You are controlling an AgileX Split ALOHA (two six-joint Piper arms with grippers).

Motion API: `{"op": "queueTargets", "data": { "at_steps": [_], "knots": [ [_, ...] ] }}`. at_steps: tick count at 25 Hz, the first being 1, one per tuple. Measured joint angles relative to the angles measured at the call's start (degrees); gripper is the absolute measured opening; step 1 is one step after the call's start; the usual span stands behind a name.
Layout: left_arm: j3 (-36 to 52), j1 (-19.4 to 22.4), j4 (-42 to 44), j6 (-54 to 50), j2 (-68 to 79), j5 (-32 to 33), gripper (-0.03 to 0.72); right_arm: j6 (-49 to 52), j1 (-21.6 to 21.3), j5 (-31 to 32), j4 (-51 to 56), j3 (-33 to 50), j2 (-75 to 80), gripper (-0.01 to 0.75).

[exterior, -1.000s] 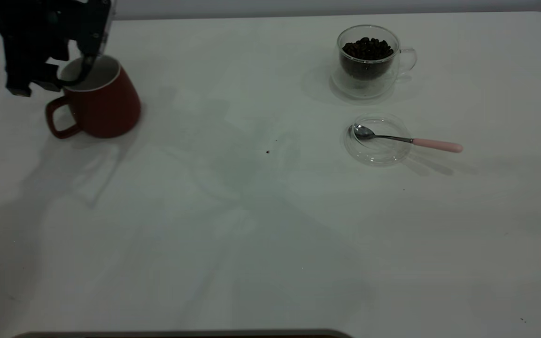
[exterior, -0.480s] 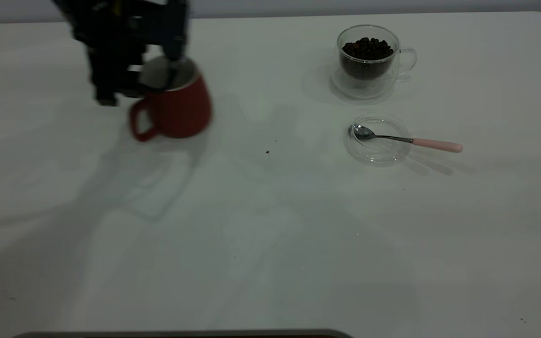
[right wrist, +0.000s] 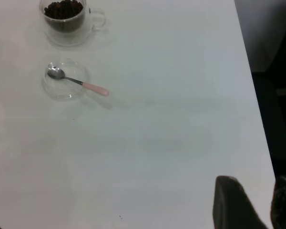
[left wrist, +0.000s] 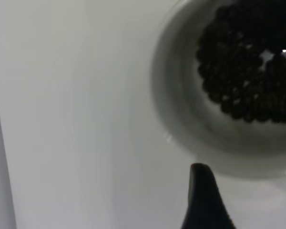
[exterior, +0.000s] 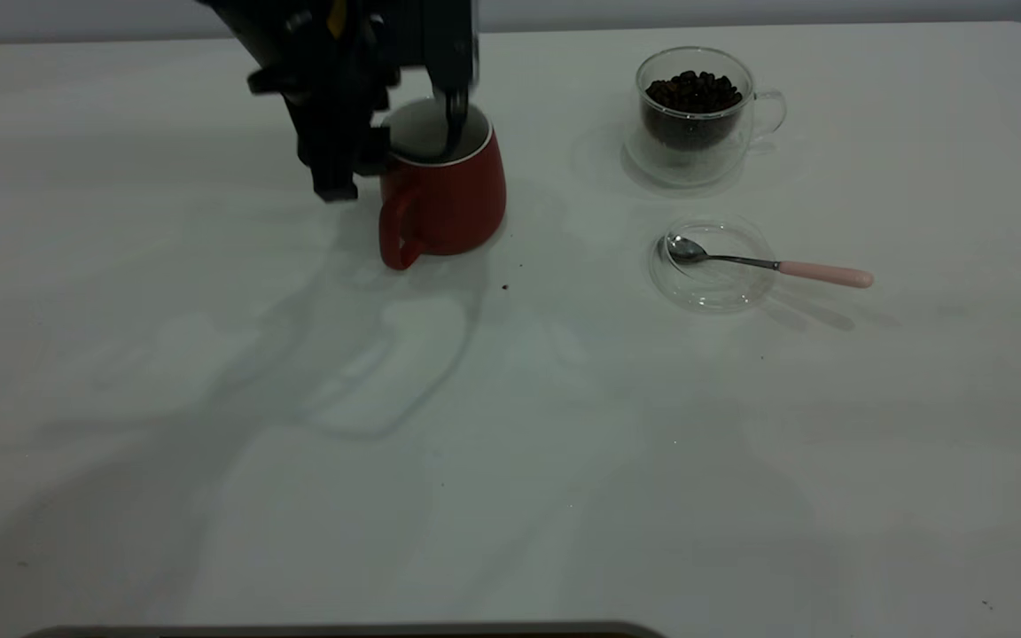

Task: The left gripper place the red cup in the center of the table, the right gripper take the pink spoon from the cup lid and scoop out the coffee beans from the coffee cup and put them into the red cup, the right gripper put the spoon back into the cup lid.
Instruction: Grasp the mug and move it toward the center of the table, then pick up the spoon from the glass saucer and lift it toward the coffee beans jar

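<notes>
One left pincer (exterior: 426, 146) open wide across the red cup (exterior: 448, 199) rim, one finger inside.

Staged test setup: bare white bench (exterior: 510, 461), plain grey wall behind, few props, no household furnishings visible.

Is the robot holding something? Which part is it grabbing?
No. The left gripper is open across the red cup's rim, above the handle, one finger inside the cup. The right gripper holds nothing.
</notes>
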Motion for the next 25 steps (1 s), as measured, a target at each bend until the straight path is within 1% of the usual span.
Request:
{"op": "queueTargets", "data": {
  "at_steps": [4,7,12,15,18,22,25],
  "knots": [
    [0.00,1.65,-0.12,-10.90,-6.31,8.32,0.529,0.00,0.00,0.02,0.00,0.00,0.00,0.237],
    [0.00,5.01,-0.12,-20.15,-12.42,17.05,0.529,0.00,0.00,0.02,0.00,0.00,0.00,0.237],
    [0.00,11.98,-0.43,-29.80,-23.11,33.64,0.529,0.00,0.00,0.02,0.00,0.00,0.00,0.237],
    [0.00,15.14,-0.95,-31.73,-30.25,41.07,0.529,0.00,0.00,0.02,0.00,0.00,0.00,0.237],
    [0.00,17.29,-1.20,-32.80,-38.28,46.80,0.529,0.00,0.00,0.02,0.00,0.00,0.00,0.237],
    [0.00,17.85,-1.93,-33.26,-48.26,53.52,0.529,0.00,0.00,0.02,0.00,0.00,0.00,0.237],
    [0.00,17.85,-4.79,-33.26,-55.56,58.62,0.529,0.00,0.00,0.02,0.00,0.00,0.00,0.237]
  ]
}}
